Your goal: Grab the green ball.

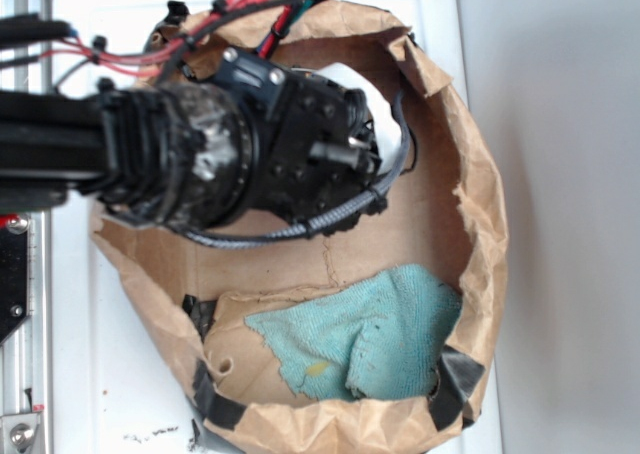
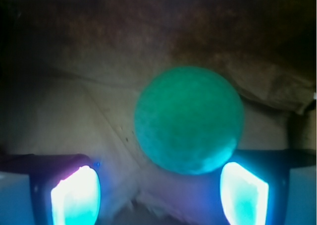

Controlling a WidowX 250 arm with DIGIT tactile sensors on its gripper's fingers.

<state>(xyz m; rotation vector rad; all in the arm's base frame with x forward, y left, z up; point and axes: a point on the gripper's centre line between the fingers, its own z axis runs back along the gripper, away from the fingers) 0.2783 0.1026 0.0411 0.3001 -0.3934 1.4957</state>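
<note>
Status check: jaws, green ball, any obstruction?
Gripper jaws open, empty. Green ball just ahead, slightly toward one jaw, not yet between them. Nothing blocking.

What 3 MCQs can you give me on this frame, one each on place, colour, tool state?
1. Where does the teal cloth lie in the exterior view?
A. in the lower part of the paper-lined basin
B. on the white surface outside it
C. draped over the arm

2. What colour is the ball in the wrist view?
A. red
B. green
C. white

3. How does the tool stand in relation to the ball?
A. shut on it
B. open, with the ball ahead of the fingers and nearer the right one
C. shut with nothing in it

Answers: 1 A, the cloth sits inside the brown paper rim near the bottom. 2 B, the sphere reads mint green. 3 B, both glowing fingers stand wide apart, with no clamp on the ball seen.
</note>
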